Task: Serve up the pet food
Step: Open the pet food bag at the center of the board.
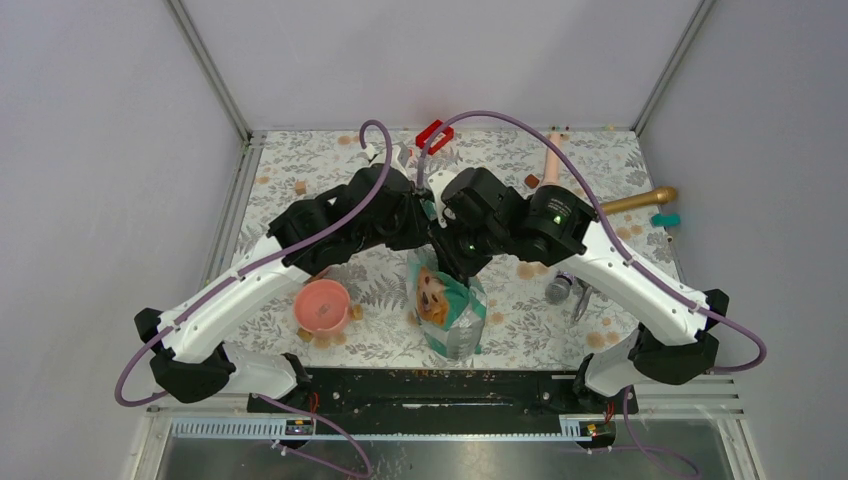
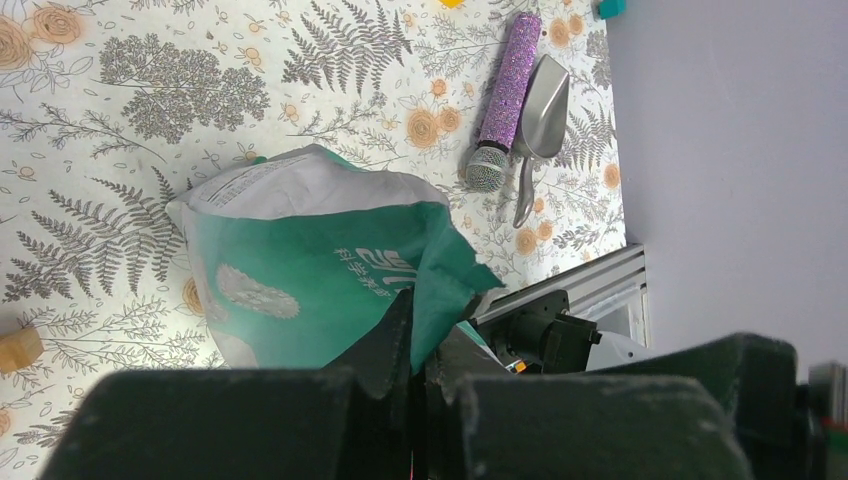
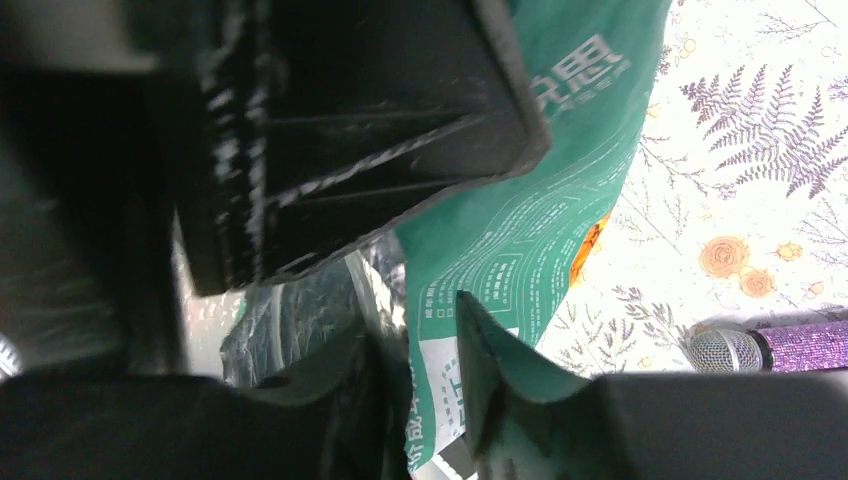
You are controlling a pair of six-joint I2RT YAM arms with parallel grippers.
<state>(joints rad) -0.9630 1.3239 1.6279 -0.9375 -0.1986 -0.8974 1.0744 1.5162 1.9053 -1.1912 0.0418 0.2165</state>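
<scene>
- Pink bowl (image 1: 322,305) sits left of the pet food pouch (image 1: 447,310); glittery microphone (image 1: 558,288) and metal scoop (image 1: 583,298) lie to its right.
- Both arms arch inward above the pouch.
- Left tool (image 2: 418,325) pinches its top edge, clamped tight; right tool is still closing on it.

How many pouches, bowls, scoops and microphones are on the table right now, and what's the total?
Pet food pouch: 1
Pink bowl: 1
Metal scoop: 1
Purple microphone: 1
Total: 4
</scene>
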